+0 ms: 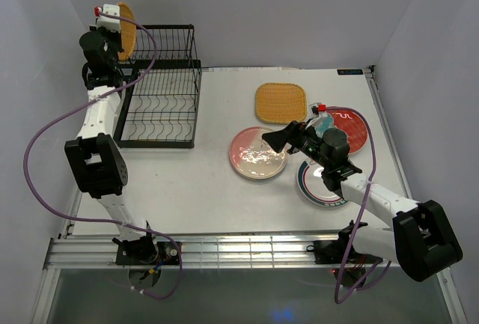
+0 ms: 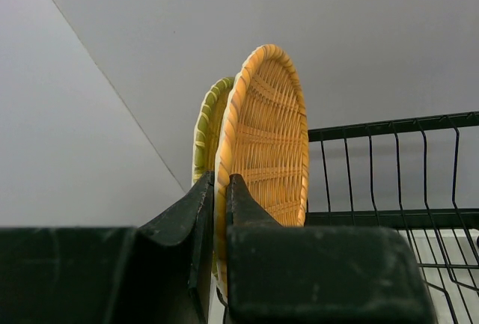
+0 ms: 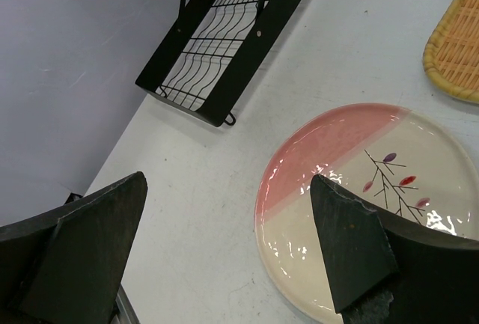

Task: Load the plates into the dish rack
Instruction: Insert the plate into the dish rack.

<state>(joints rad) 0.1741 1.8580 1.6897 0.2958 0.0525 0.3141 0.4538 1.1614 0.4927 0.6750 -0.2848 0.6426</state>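
Left gripper clamps an upright round yellow woven plate just left of the black wire dish rack; right gripper gapes empty.

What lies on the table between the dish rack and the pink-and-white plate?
Nothing: bare white table separates the dish rack from the pink-and-white plate, as the top and right wrist views show.

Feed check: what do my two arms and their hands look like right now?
Both the left arm and right arm have white links with black joint housings, and a purple cable trails along each. The left hand and right hand have dark, wedge-shaped fingers. A small red tab sits near each wrist.
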